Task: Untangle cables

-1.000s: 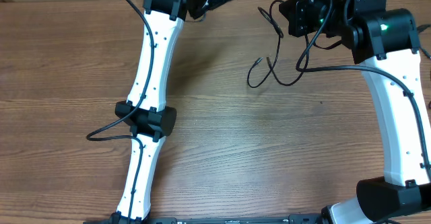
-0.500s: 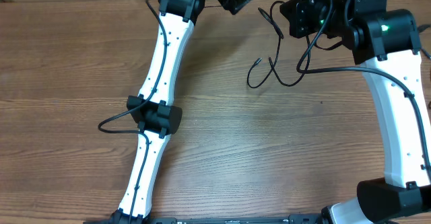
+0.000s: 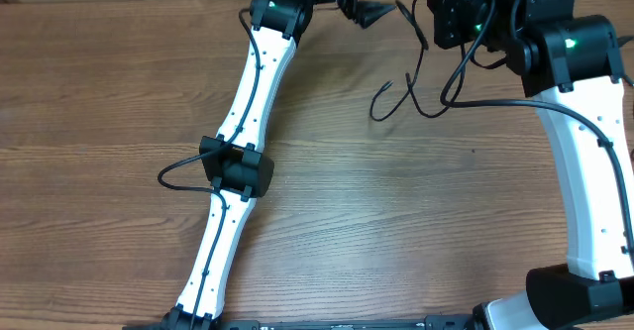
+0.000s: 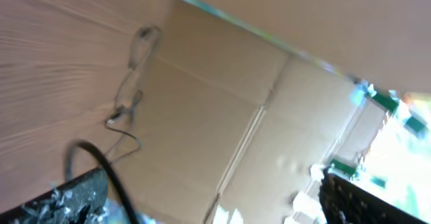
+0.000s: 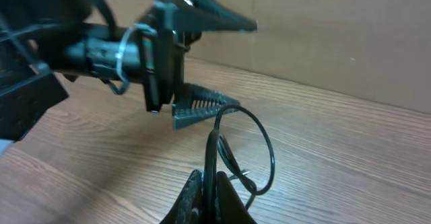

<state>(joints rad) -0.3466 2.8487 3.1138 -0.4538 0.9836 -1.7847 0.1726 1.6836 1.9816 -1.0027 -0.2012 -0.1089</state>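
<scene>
Wood-grain brown table (image 3: 119, 92) filled the overhead view, with the thin black cables with silver plug tips (image 3: 411, 97) looping at its 1 o'clock. The black right hand (image 3: 438, 23) was clenched on one strand. Just beside it at 9 o'clock, the black left hand (image 3: 359, 1) stood released, its fingers spread.

The blurred left wrist view showed the cables (image 4: 131, 83) at 10 o'clock, apart from the wide-set fingers (image 4: 67, 200).

The right wrist view had the right hand (image 5: 207, 200) at 6 o'clock grasping the looped cables (image 5: 262, 150). The left hand (image 5: 222, 62) gaped at 11 o'clock.
</scene>
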